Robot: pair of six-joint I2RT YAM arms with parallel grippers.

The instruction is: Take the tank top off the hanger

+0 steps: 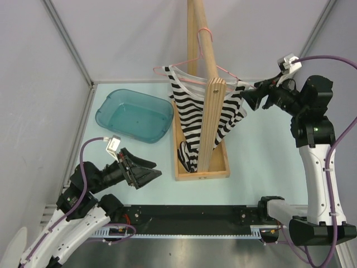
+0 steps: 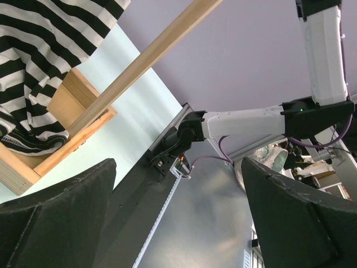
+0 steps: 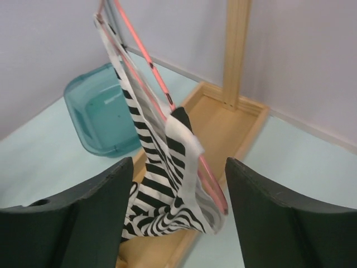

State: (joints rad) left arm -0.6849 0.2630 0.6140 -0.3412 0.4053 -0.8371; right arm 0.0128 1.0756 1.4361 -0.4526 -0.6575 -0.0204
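Observation:
The striped tank top (image 1: 189, 106) hangs on the pink hanger (image 1: 227, 72), which hooks over the wooden rod. Its lower end droops into the stand's base. My right gripper (image 1: 245, 99) is open at the hanger's right end. In the right wrist view its jaws (image 3: 178, 206) stand either side of the tank top's shoulder (image 3: 162, 167) and the hanger's wire (image 3: 146, 58), not touching them. My left gripper (image 1: 148, 170) is open and empty, held well up at the front left. In its wrist view (image 2: 178, 223) the tank top (image 2: 39, 56) shows at the upper left.
A teal plastic tub (image 1: 134, 114) sits at the back left. The wooden stand has a tray-like base (image 1: 220, 167) and a tall post (image 1: 211, 95). Grey walls close in the left, back and right. A black rail (image 1: 189, 215) runs along the near edge.

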